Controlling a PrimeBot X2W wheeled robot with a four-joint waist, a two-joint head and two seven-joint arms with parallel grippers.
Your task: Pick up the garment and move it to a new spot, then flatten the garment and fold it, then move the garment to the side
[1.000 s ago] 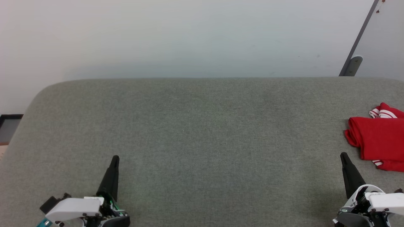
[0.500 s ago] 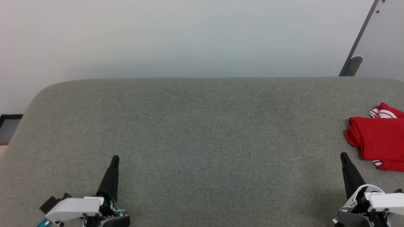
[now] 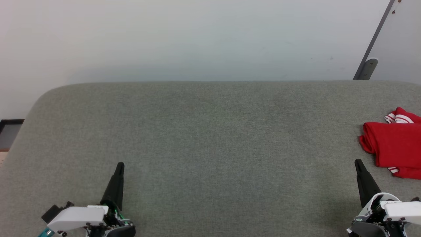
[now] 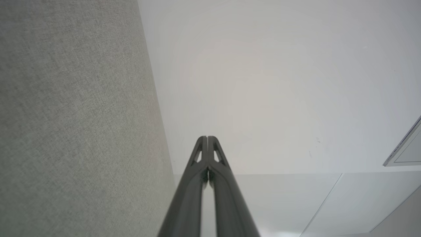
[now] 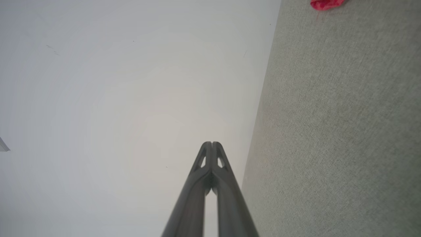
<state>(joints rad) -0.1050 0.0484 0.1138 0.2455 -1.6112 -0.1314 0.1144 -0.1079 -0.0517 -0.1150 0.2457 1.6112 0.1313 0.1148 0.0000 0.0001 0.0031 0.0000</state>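
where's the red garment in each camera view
head view: red garment at the right edge, lying on the grey cushion.
left wrist view: grey cushion down the left side, pale wall on the right.
right wrist view: likely its edge, a red sliver at the top, right of middle.
shared landmark: the grey cushion's edge against the pale wall.

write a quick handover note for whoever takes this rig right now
Left claw: shut, holding nothing, low over the near left of the grey pad.
Right claw: shut, holding nothing, near right, just short of the garment and not touching it.
Garment: lies at the pad's far right edge as a flat red packet, partly cut off by the head view. Its red-and-white striped trim sticks out behind the fold.
Done, by the look of it: folded and set to the side.
Left: probably nothing; check the part of the fold that is out of view.
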